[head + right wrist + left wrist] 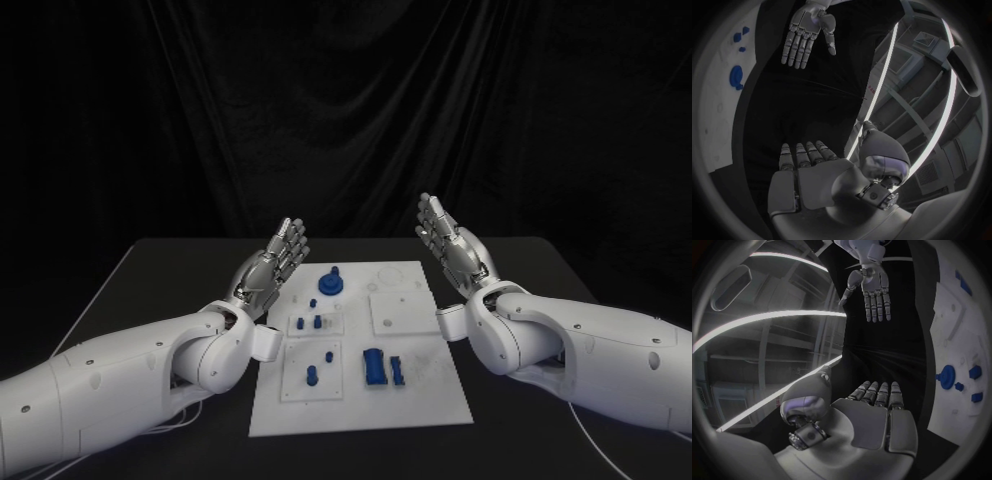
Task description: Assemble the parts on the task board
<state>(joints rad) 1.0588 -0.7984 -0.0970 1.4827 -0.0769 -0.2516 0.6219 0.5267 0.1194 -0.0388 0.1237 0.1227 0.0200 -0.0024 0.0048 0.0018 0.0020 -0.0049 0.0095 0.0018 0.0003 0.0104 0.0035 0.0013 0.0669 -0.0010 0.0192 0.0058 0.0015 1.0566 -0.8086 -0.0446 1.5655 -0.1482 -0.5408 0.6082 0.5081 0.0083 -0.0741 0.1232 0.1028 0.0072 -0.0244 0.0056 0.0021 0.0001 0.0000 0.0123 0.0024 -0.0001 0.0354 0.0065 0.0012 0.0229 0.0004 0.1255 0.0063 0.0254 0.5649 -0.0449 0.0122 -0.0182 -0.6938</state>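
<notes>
We see the task board [418,410], a flat white rectangular plate with a matte face, lying between our two hands on the black tabletop [173,262]. On it sit raised square panels and small blue parts of smooth plastic: a round knob-like part [332,283] on the side of the board nearest our fingertips, a few small pegs [313,322] beside our left wrist, a short upright peg [310,376] and a blocky part [375,366] further back toward our forearms. Our left hand [273,268] stands just beside the board's one long edge, silver and segmented, palm turned inward, fingers straight and slightly spread, holding nothing. Our right hand [456,252] stands just beside the opposite edge in the same pose, palm facing the left one, fingers extended and empty. Neither hand touches the board or any part. From the left wrist, the round part [946,376] lies to the palm side of that hand [876,415], and the right hand [872,292] faces it with fingers apart.
</notes>
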